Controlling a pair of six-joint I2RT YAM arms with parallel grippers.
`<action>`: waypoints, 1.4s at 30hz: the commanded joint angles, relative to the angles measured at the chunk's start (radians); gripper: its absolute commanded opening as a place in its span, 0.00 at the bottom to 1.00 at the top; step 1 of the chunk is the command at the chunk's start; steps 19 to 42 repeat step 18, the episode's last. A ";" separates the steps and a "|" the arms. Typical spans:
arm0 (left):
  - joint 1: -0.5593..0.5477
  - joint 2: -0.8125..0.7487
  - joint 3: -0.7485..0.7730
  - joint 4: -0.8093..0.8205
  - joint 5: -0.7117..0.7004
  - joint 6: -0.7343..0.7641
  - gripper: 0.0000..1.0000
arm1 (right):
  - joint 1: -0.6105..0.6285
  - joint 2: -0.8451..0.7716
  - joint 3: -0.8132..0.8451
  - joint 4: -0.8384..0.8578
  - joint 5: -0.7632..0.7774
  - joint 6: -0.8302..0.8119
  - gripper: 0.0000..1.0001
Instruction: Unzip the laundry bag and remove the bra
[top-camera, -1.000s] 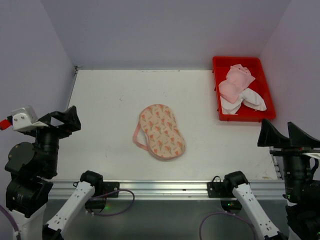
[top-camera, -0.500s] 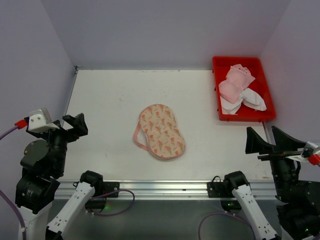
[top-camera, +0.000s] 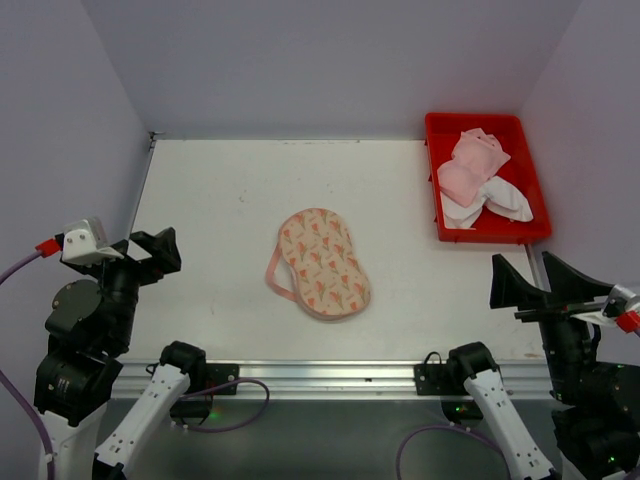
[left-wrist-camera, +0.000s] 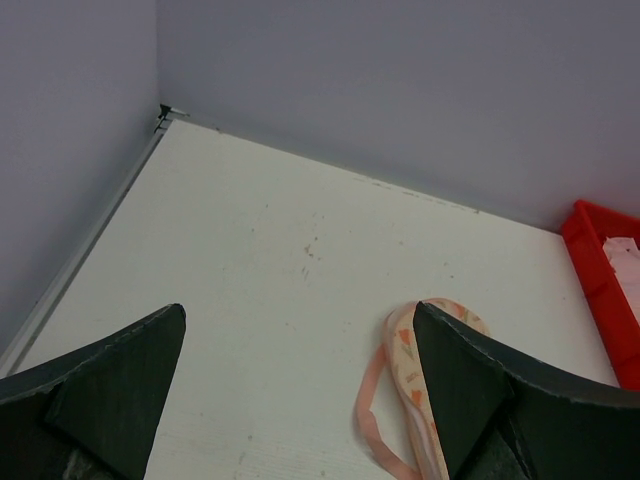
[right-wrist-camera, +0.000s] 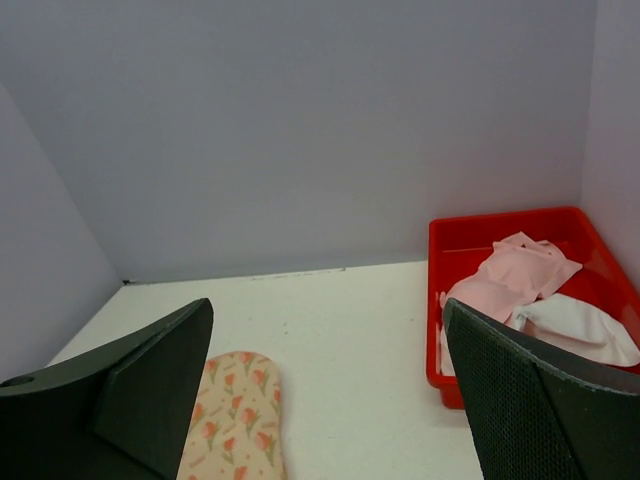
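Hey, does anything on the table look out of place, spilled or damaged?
Nothing stands out. The laundry bag lies flat on the table and looks closed. Clothes sit heaped inside the red tray, none spilled over. The left gripper and right gripper hang open, clear of the bag.

place: robot lab | seen: bare lilac walls (top-camera: 330, 60) — white table (top-camera: 220, 200)
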 joint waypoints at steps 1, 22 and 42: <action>0.004 0.008 0.004 0.036 0.019 -0.017 1.00 | 0.001 -0.013 -0.002 0.028 -0.019 -0.018 0.99; 0.004 0.044 -0.045 0.082 0.058 -0.023 1.00 | 0.001 -0.013 -0.042 0.042 -0.059 -0.020 0.99; 0.004 0.044 -0.045 0.082 0.058 -0.023 1.00 | 0.001 -0.013 -0.042 0.042 -0.059 -0.020 0.99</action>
